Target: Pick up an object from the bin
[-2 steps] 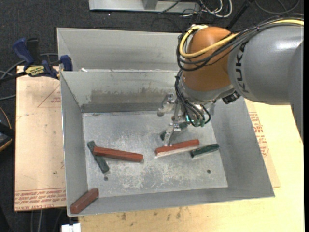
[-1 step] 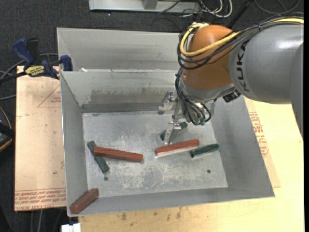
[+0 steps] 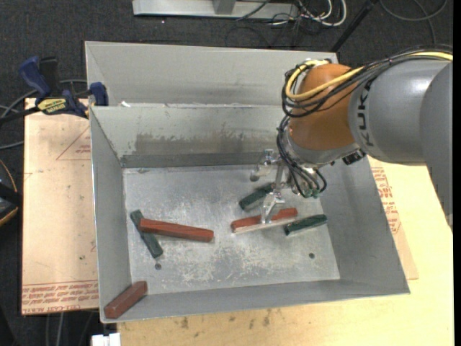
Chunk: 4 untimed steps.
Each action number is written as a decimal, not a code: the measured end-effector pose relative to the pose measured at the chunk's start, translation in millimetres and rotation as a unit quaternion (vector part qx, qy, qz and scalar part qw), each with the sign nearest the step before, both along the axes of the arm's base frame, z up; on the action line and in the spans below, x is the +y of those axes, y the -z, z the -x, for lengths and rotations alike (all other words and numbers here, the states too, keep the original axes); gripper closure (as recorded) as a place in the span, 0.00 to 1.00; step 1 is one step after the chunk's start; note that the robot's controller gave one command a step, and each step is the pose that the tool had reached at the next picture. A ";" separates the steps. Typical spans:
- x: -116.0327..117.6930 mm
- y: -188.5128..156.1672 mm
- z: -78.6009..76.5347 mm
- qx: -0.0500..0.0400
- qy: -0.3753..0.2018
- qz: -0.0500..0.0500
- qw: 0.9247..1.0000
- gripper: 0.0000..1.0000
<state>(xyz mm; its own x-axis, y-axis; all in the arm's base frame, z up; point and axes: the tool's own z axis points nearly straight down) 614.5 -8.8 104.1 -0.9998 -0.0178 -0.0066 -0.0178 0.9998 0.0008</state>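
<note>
Grey bin floor [image 3: 216, 265] is mostly bare; my claw [image 3: 271, 215] hangs right of centre, directly over a flat reddish stick [image 3: 245, 225], and I cannot tell how wide it stands. That stick runs nearly left to right, with a dark green stick [image 3: 305, 225] just beside its right end, so I judge the grip should close across it, front to back.

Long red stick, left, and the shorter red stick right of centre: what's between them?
Camera view: only bare bin floor between the long red stick and the shorter red stick.
</note>
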 end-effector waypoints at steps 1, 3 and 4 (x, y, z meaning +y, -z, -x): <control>-21.1 -1.5 6.0 0.004 -0.004 0.000 1.000 0.00; -6.7 28.6 3.3 -0.001 -0.015 0.000 1.000 0.00; -7.1 26.1 -12.0 0.002 -0.027 -0.001 1.000 1.00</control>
